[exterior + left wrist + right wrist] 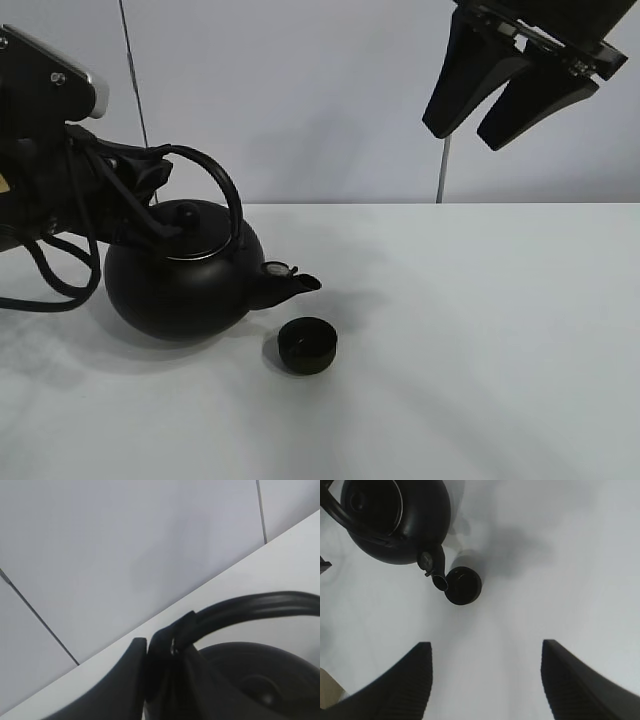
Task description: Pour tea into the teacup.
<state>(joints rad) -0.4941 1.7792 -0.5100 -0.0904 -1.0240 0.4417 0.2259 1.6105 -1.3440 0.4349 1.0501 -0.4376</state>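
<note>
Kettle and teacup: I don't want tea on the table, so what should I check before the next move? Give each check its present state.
1. Grip: left gripper shut on the kettle handle: ok.
2. Aim: spout tip sits over the teacup rim in the right wrist view: ok.
3. Cup: teacup upright, standing free on the table: ok.
4. Clearance: right gripper open, empty, raised well away: ok.
5. Cover: lid sits on the kettle: ok; whether it holds when tipped: cannot tell.
6. Tea level in the cup: cannot tell.
</note>
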